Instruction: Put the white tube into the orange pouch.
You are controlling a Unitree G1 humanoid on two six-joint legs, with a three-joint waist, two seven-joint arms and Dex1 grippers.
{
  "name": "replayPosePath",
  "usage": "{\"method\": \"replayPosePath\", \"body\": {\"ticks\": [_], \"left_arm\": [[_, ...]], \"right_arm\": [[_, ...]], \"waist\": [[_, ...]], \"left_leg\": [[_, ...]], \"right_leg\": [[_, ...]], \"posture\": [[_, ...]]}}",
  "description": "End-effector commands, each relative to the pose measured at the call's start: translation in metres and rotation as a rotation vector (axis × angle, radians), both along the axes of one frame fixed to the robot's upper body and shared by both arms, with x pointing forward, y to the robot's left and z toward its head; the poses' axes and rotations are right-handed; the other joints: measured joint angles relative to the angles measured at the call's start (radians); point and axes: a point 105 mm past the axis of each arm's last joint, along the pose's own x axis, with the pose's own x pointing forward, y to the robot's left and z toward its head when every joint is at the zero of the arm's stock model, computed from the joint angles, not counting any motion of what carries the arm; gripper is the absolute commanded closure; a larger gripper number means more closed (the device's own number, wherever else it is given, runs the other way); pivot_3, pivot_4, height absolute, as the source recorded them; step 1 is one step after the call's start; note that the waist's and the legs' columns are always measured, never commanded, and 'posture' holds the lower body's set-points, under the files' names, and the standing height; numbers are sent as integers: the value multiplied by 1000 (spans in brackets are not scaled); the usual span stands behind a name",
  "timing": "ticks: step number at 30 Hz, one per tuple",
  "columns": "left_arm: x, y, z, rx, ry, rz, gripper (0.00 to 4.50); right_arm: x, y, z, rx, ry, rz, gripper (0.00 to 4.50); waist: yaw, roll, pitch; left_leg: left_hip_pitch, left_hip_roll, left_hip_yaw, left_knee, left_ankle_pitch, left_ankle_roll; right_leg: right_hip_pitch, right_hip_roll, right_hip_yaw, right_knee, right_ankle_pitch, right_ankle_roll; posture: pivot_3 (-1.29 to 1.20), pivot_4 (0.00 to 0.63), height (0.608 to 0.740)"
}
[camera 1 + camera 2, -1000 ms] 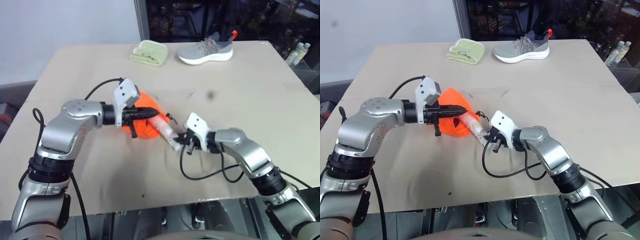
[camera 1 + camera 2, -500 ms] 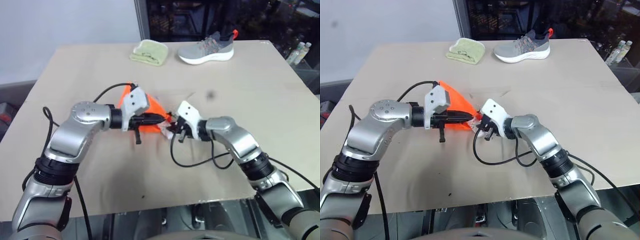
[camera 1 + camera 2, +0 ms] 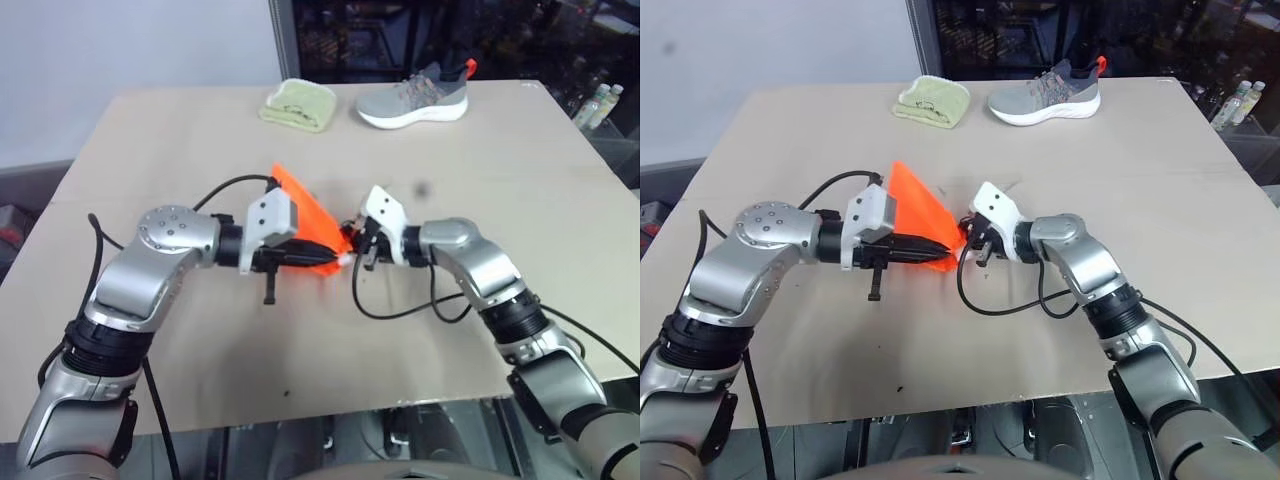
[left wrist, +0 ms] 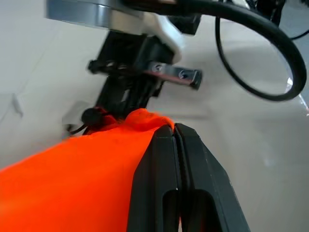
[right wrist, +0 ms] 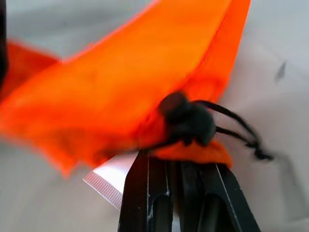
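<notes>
The left hand (image 3: 325,262) is closed on an edge of the orange pouch (image 3: 305,220), its two black fingers (image 4: 176,188) pressed flat together with the fabric pinched between them, and the pouch stands up from that pinch as a slanted sheet lifted off the table (image 3: 200,330). Just past its fingertips, almost tip to tip, the right hand (image 3: 352,252) meets it from the other side; its fingers (image 5: 154,193) are also closed, at the pouch's mouth by the dark cord knot (image 5: 186,121), with the flat crimped end of the white tube (image 5: 113,178) showing beside them under the orange cloth. Whether that hand pinches the tube, the cloth or both cannot be told. The tube seems mostly inside already, only its end left out. By my judgement the pouch is light and limp and will sag or fold wherever it is not held, so a hold on the hem near the opening suits it best; the tube is light, smooth and slightly squashy, likely to slip, and its stiff crimped end is the surest place to hold. Well beyond both hands lie a green cloth (image 3: 298,105) and a grey shoe (image 3: 412,98)
</notes>
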Motion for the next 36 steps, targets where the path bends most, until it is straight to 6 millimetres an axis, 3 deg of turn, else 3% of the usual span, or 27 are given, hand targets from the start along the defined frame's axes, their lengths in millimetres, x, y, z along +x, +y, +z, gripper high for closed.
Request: {"method": "replayPosePath", "body": {"ticks": [1, 4, 8, 14, 16, 19, 24, 29, 36], "left_arm": [[1, -4, 0, -10, 10, -39, 4500], [11, 2, 1, -55, 41, 9, 4500], [28, 11, 14, -173, 122, 96, 4500], [37, 16, 37, -298, 185, 93, 4500], [35, 17, 49, -350, 227, 72, 4500], [35, 19, 69, -425, 272, 53, 4500], [38, 18, 77, -442, 283, 52, 4500], [38, 13, 79, -435, 264, 45, 4500], [35, 10, 72, -397, 247, 30, 4500]], "right_arm": [[12, 20, 31, 167, -116, -15, 4484], [18, 18, 31, 209, -95, -55, 3381], [4, 0, 39, 168, -197, -66, 1365], [-28, -37, 72, 159, -295, -55, 1365], [-24, -48, 71, 64, -388, -107, 1365], [-24, -54, 61, -6, -386, -113, 1365], [-32, -51, 32, -44, -226, -67, 1365], [-52, -44, 30, 114, 45, -12, 1365], [-36, -41, 20, 230, 206, -75, 1365]], "waist": [[-1, 0, 0], [-2, 0, 0], [7, 0, 0], [-1, 0, 0], [-2, 0, 0], [-1, -1, 1], [0, -1, 1], [2, -1, 1], [1, -1, 1]], "left_leg": [[0, 0, 0, 0, 0, 0], [1, 1, 1, 0, 0, 0], [-1, 0, 0, 0, 0, 0], [-1, -1, 0, 0, 0, 1], [0, 0, 0, 0, 0, 0], [1, 0, 0, 0, 0, 0], [1, 0, 0, 0, 0, 0], [0, -1, 0, 0, 0, 0], [0, 0, 0, 0, 0, 0]], "right_leg": [[0, 0, 0, 0, 0, 0], [0, 1, 0, 0, 0, 0], [0, -1, 0, 0, 1, -1], [0, -2, 0, 0, 0, 0], [0, 0, 0, 0, 0, 0], [0, 1, 0, 1, -1, 1], [0, 0, 0, 1, -1, 1], [0, 0, 0, 0, 1, -2], [0, 0, 0, 0, 0, 0]], "posture": [[0, 150, 740], [0, 150, 740], [0, 150, 740], [0, 150, 740], [0, 150, 740], [0, 150, 740], [0, 150, 740], [0, 150, 740], [0, 150, 740]]}}
